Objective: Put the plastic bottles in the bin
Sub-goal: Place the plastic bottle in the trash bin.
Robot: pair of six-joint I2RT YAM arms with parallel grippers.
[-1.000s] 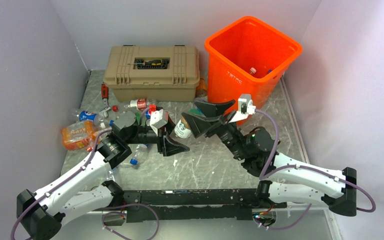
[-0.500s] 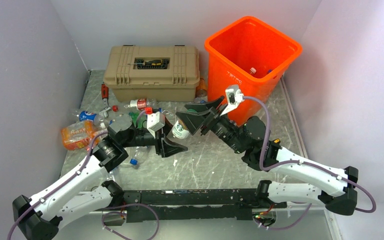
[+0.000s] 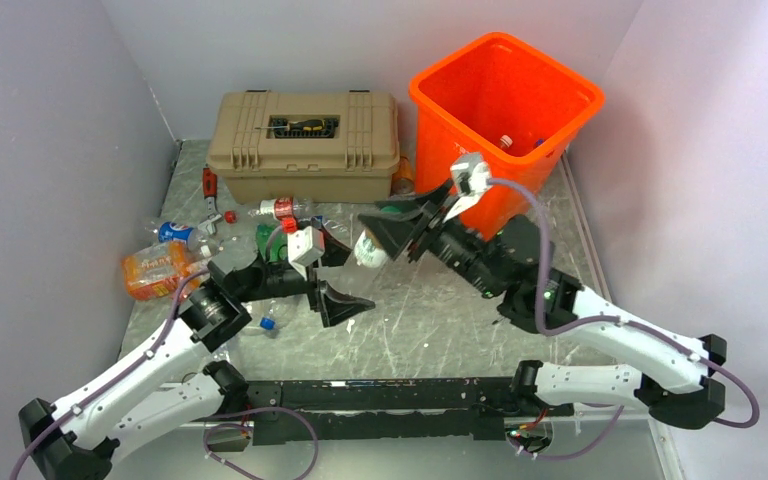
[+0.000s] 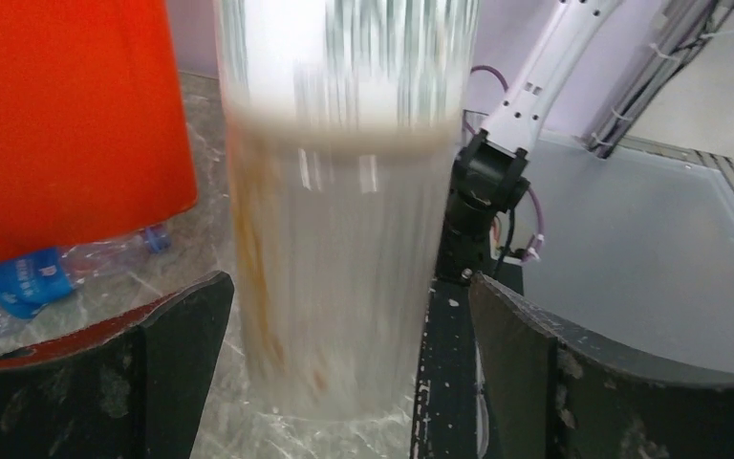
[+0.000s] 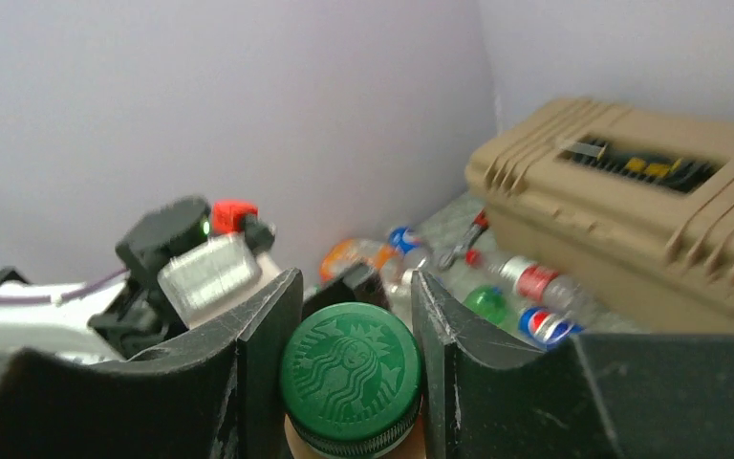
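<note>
One bottle (image 3: 368, 250), mid-frame, just changed hands: the left fingers (image 3: 345, 300) opened wide and let go, and the right fingers (image 3: 390, 238) closed on it. The bin (image 3: 465, 160), upper right, looks near enough for dropping it in next.

Tally, all views.
Bin (image 3: 460, 150), orange: 1.
Toolbox (image 3: 305, 155), tan: 1. Screwdriver (image 3: 303, 125) in its lid: 1.
Arms: 2, left arm (image 3: 150, 370) and right arm (image 3: 620, 340).
Green-capped bottle (image 3: 367, 250): 1.
Orange-wrapped bottle (image 3: 155, 268): 1.
Red-label bottle (image 3: 282, 208): 1.
Blue-label bottles: 3, namely far-left bottle (image 3: 172, 232), bottle beside the red-label one (image 5: 543, 327), and bottle at the bin's foot (image 4: 33, 277).
Blue-capped clear bottle (image 3: 268, 323): 1.
Bottle inside the bin (image 3: 508, 142): at least 1.
Full bottle total unreadable; arms cover some.
</note>
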